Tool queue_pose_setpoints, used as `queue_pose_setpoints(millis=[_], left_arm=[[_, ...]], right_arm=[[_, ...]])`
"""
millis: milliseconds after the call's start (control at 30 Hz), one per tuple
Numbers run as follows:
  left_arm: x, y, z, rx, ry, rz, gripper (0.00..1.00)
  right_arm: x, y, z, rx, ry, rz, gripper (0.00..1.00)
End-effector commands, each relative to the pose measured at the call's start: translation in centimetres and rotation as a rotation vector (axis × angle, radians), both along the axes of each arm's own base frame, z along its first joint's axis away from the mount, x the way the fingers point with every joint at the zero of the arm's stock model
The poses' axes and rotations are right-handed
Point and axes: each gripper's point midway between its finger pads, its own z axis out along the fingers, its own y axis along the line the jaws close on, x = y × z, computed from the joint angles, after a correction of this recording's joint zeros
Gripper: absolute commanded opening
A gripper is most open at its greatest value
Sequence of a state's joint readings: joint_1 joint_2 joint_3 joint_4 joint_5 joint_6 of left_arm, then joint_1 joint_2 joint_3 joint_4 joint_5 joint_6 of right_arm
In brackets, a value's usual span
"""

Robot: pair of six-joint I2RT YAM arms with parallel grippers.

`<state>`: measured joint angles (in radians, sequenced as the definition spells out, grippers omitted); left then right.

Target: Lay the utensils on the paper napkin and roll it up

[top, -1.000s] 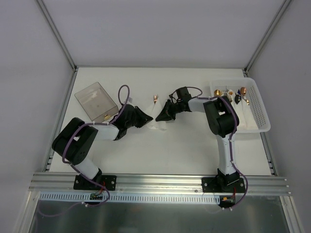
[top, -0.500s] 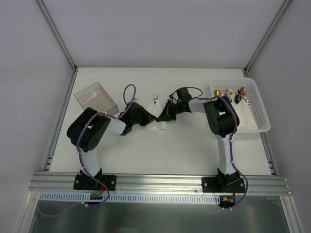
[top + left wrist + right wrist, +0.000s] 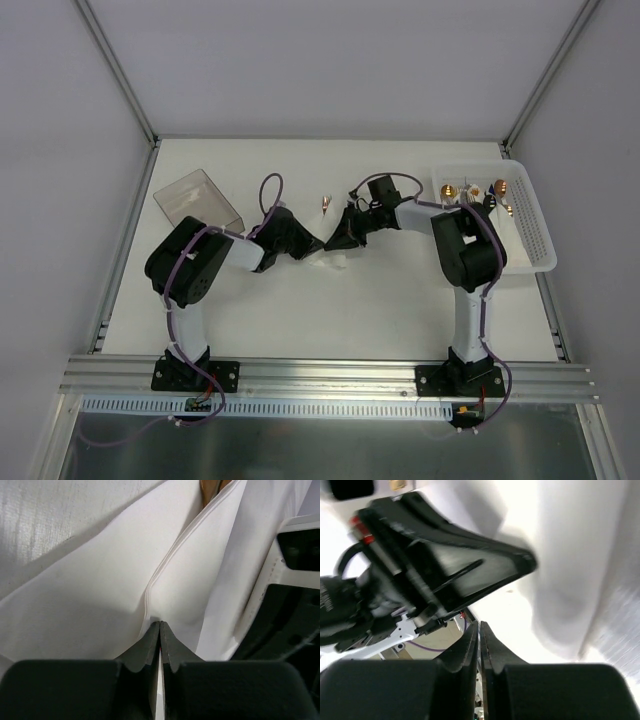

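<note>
The left fingers (image 3: 146, 650) have moved in, pinching the paper napkin (image 3: 95, 605).

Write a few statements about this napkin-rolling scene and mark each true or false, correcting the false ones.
1. The left gripper and the right gripper both have their fingers pressed together. True.
2. The clear plastic box sits at the right. False: it is at the far left; the white basket is at the right.
3. A copper utensil tip sticks out beyond the paper napkin. True.
4. The paper napkin lies flat and unfolded. False: it is folded and creased between the two grippers.
</note>
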<state>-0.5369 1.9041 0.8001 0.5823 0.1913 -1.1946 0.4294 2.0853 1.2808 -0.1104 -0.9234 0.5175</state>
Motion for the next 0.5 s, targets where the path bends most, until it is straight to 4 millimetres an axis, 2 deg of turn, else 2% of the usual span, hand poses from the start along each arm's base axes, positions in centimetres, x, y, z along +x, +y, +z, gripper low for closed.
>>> queue_pose_setpoints(millis=[0,33,67,200,467], left_arm=[[-2.4,1.0,-2.8,0.094,0.106,-0.053,0.02],[-2.8,1.1,-3.0,0.111,0.115,-0.074,0.02],[-2.8,1.0,-2.9,0.115,0.112,-0.084,0.02],[-3.0,1.0,-2.4,0.133,0.092,-0.121,0.02],[-3.1,0.4,-1.6,0.159,0.073,-0.212,0.02]], right_arm=[[1.4,-0.3,5.6,0.094,-0.166,0.041,0.08],[2.0,-0.7,5.9,0.088,-0.194,0.037,0.08],[2.3,-1.1,5.4,0.063,-0.249,0.057,0.08],[1.8,-2.4,3.2,-0.032,-0.320,0.113,0.06],[0.1,-3.7,-1.3,-0.144,-0.302,0.181,0.02]])
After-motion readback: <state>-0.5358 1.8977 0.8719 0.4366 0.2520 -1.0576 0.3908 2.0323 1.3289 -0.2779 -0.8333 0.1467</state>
